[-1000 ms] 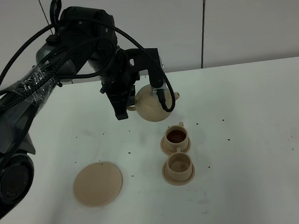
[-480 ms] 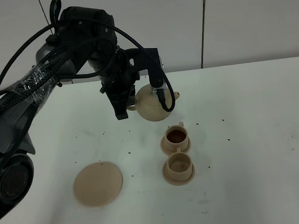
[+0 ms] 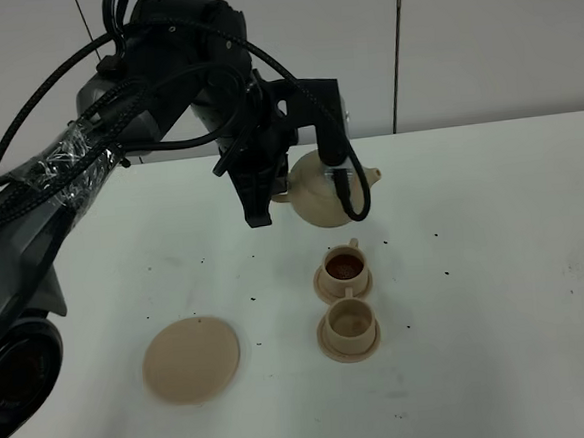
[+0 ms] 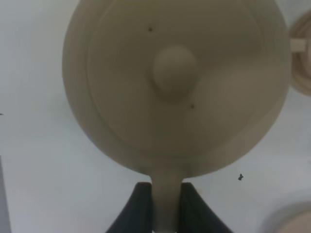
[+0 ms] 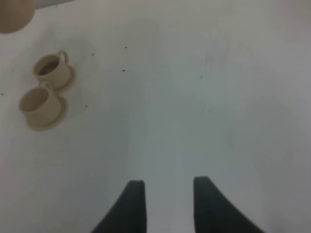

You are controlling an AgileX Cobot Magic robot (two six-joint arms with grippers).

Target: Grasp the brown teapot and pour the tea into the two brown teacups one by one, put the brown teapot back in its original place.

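The left tool has lifted the brown teapot higher and carried it rightward.

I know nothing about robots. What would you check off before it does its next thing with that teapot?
1. Grip: left end effector shut on the brown teapot by its handle, ok.
2. Its lid seated: ok.
3. Tea in the far teacup: dark liquid inside, ok.
4. Tea in the near teacup: looks empty, not ok.
5. The spout above the near teacup: it hangs beyond the far teacup, not ok.
6. Return spot: large saucer bare, ok.
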